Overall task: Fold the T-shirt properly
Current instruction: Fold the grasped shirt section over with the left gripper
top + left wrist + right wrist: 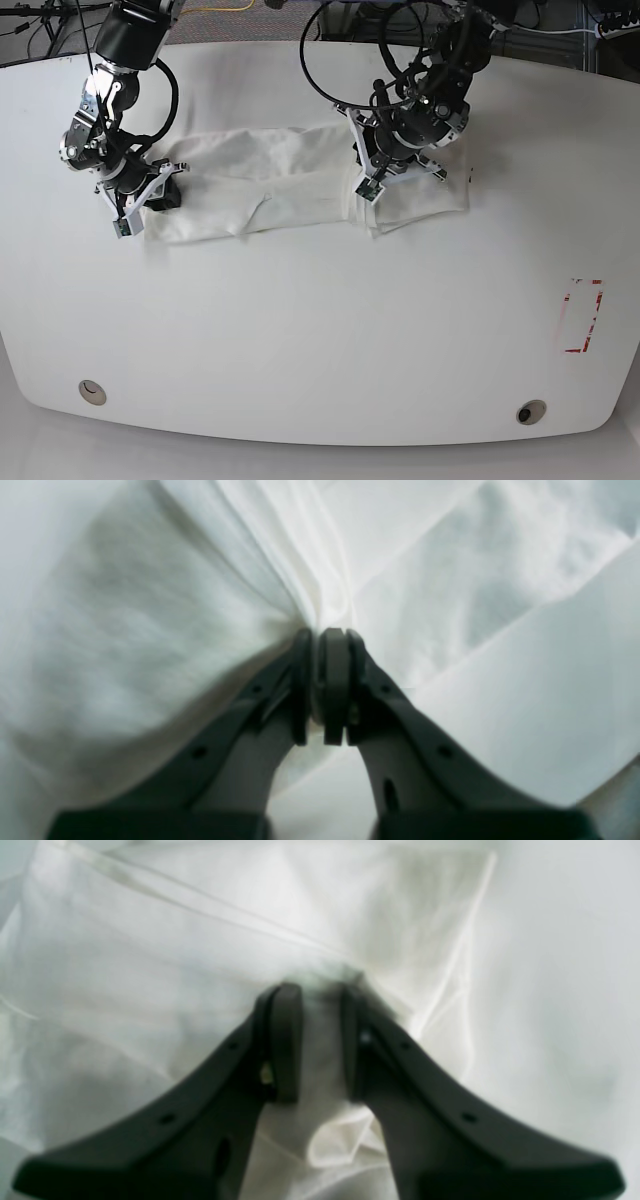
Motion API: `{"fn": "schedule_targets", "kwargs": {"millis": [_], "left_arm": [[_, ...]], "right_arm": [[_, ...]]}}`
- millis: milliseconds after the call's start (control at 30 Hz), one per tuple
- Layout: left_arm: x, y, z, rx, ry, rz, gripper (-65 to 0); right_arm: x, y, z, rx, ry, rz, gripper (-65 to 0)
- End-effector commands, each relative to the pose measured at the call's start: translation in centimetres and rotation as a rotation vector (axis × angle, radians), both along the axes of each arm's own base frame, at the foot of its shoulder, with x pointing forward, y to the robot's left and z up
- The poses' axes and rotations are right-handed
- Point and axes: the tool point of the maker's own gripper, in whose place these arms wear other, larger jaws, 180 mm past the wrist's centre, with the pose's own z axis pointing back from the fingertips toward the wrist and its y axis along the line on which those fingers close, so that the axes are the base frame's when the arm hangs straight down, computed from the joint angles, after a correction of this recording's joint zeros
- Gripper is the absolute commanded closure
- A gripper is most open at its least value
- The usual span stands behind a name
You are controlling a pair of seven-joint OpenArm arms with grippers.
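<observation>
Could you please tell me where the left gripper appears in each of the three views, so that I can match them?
Left wrist: the left gripper fills the lower centre, jaws pinched shut on a gathered ridge of the T-shirt.
Right wrist: not in it.
Base: upper centre-right, over the shirt's right part.
Shared landmark: the white T-shirt, also filling the right wrist view.

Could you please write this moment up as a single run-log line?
phase: mid-fold | T-shirt: flat on table, print hidden | left end effector: shut on T-shirt | right end effector: part open, cloth between fingers
</observation>
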Motion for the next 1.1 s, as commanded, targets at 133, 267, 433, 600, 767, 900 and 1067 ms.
{"fn": "schedule_targets", "kwargs": {"millis": [133, 267, 433, 600, 767, 900, 1067], "left_arm": [[0.2, 0.1, 1.6, -0.020, -0.056, -0.013, -1.0], [0.3, 0.0, 2.3, -0.028, -0.076, -0.016, -0.8], [0.3, -0.2, 3.0, -0.034, -0.093, -0.032, -0.7], [-0.8, -0.9, 2.7, -0.028, -0.086, -0.121, -0.7], [-1.1, -1.4, 2.8, -0.028, -0.089, -0.160, -0.7], [-1.2, -1.5, 2.8, -0.030, -0.089, -0.162, -0.8], [-1.2, -1.6, 2.9, -0.033, -0.088, -0.164, -1.0]], "right_arm": [[-1.8, -0.6, -1.6, -0.057, 0.113, 0.015, -13.8], [-1.8, -0.6, -1.6, -0.057, 0.113, 0.015, -13.8], [-1.8, -0.6, -1.6, -0.056, 0.112, 0.015, -13.8], [-1.8, -0.6, -1.6, -0.056, 0.114, 0.015, -13.8], [-1.9, -0.6, -1.6, -0.057, 0.116, 0.015, -13.8], [-1.9, -0.6, -1.7, -0.059, 0.117, 0.015, -13.8], [-1.9, -0.6, -1.7, -0.059, 0.117, 0.015, -13.8]]}}
